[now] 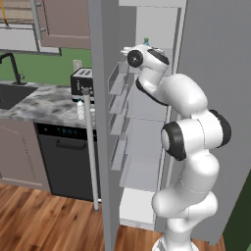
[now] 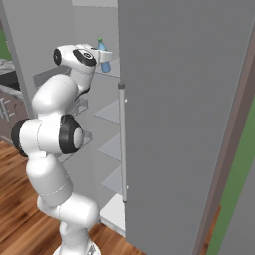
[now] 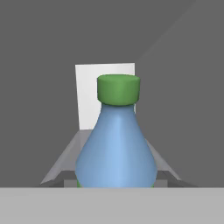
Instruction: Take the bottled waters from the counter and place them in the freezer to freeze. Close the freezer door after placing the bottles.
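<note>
A blue-tinted bottled water [image 3: 116, 144] with a green cap stands upright right in front of the hand camera. My gripper [image 2: 102, 61] is shut on it, up inside the freezer [image 1: 147, 132] at the level of an upper shelf. The bottle's top [image 1: 146, 40] peeks over the wrist. The freezer door [image 1: 102, 122] stands wide open, its inner bins facing the arm. A second, whitish bottled water [image 1: 81, 109] stands on the counter [image 1: 44, 103], just behind the door's bar handle [image 1: 89, 147].
A toaster [image 1: 82, 81] sits on the counter beside the open door. A black sink [image 1: 10, 93] and faucet lie further left, a black dishwasher [image 1: 68, 157] below. The fridge's right door [image 2: 184, 124] is closed beside the arm.
</note>
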